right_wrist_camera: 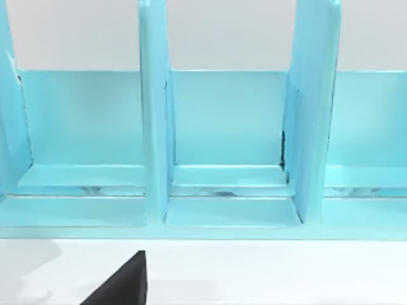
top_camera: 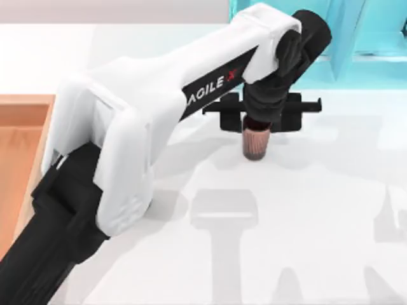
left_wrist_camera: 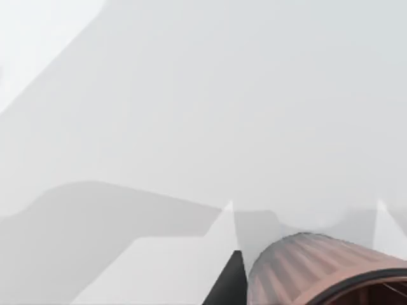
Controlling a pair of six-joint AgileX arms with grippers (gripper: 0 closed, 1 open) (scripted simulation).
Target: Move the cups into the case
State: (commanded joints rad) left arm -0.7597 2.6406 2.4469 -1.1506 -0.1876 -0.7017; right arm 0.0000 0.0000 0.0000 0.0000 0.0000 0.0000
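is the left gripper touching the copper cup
Touching: in the top view the left gripper sits down over the top of the copper cup, no gap between them.

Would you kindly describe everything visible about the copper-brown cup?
The copper-brown cup is small, handleless and shiny, with fine vertical ribs down its wall. The left wrist view shows a dark rim and a dark inside. In the top view it hangs upright below the left gripper, which grips it at the rim, over the white table just in front of the cyan shelf. Whether its base touches the table is unclear.
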